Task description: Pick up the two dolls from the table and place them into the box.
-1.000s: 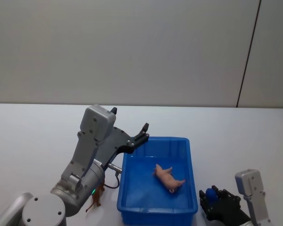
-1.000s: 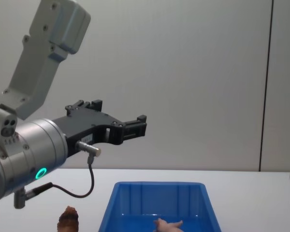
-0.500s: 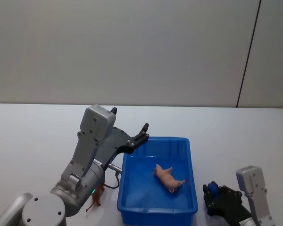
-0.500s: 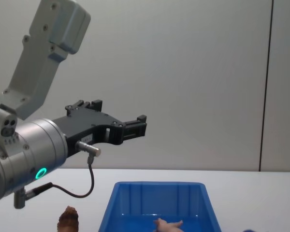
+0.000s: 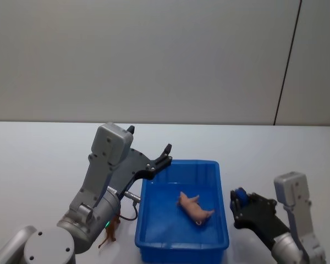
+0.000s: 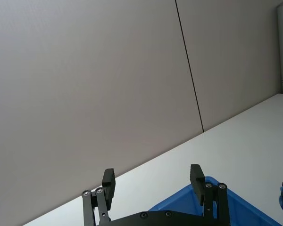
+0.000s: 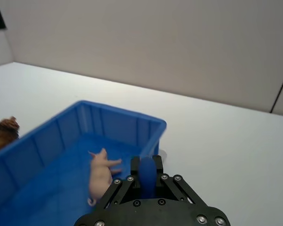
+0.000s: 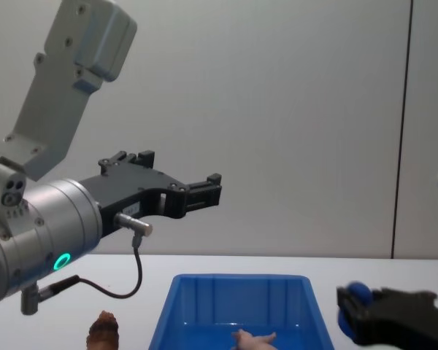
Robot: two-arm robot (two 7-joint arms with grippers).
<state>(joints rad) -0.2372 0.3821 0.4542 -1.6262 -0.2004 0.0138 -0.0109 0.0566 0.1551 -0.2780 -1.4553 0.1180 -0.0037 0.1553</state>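
While the left gripper [image 5: 149, 139] is staying above the left rim of the box [image 5: 181, 163] with fingers spread wide and empty, the right gripper [image 5: 237, 196] is coming up beside the box's right wall, its fingers pressed together on a blue object. The pink doll [image 5: 196, 208] is lying inside the box, but the brown doll [image 5: 110, 234] is standing on the table [image 5: 44, 165] just left of it, so half the task is probably remaining.

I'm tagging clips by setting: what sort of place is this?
Probably a robotics lab or test bench: a plain white table before bare grey wall panels, a blue box holding a pink doll, a brown doll beside it, the left pincer high over the box, the right pincer beside it.
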